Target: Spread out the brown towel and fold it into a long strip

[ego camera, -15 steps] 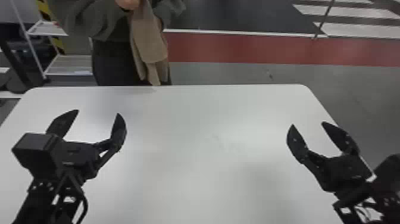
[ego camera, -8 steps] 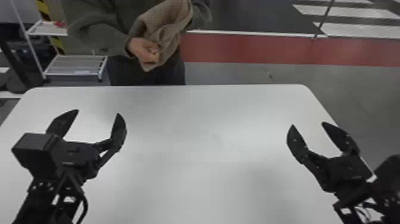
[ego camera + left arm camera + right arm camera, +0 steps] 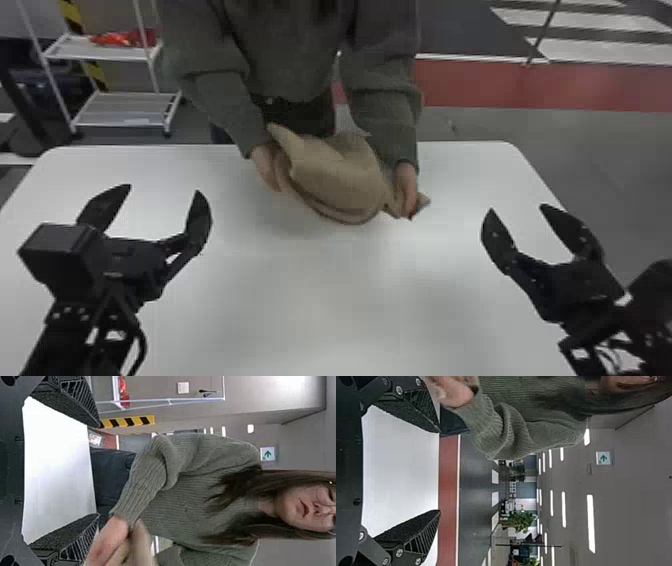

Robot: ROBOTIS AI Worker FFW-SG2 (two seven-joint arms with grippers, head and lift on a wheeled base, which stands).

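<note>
Reaching in now, I could pinch the person's hands [image 3: 407,189], holding the brown towel [image 3: 340,182], with my wide left gripper [image 3: 163,188] or wide right gripper [image 3: 517,207].

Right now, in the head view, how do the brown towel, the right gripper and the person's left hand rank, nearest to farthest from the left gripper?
1. Brown towel, toward the far middle of the table.
2. Person's left hand, at the towel's right end.
3. Right gripper, open, on the robot's right.
</note>
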